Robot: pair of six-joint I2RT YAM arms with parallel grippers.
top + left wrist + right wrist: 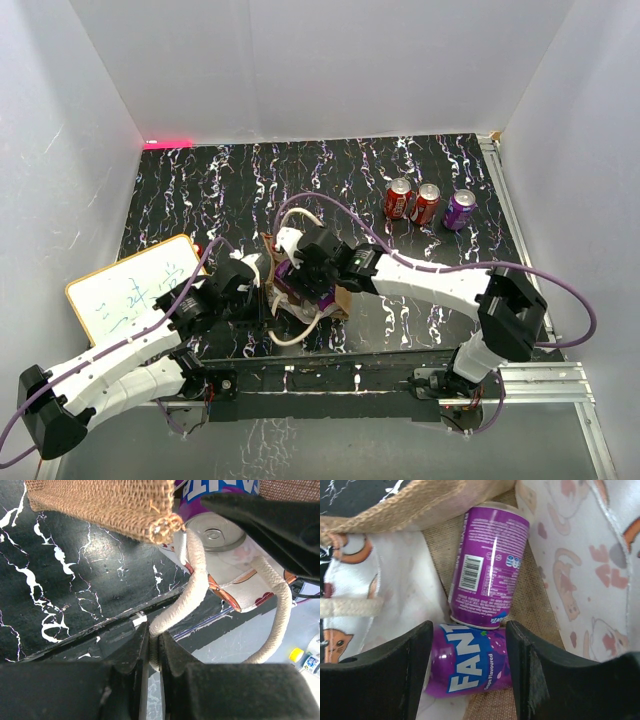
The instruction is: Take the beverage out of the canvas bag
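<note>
The canvas bag [335, 300] lies mid-table near the arms, tan burlap [100, 505] with a white cat-print lining [580, 555]. My left gripper [154, 647] is shut on one cream rope handle [195, 580] and holds it slack. My right gripper [469, 665] is inside the bag mouth, open, its fingers [395, 675] either side of a purple Fanta can [470, 660] lying on the bag floor. A second purple can [490, 565] lies just beyond it. One can's silver end shows in the left wrist view [215, 532].
Two red cans [399, 198] [426, 204] and a purple can [460, 209] stand at the back right. A white board with an orange rim [135, 290] lies at the left. The bag's other rope handle [300, 215] loops behind the right gripper.
</note>
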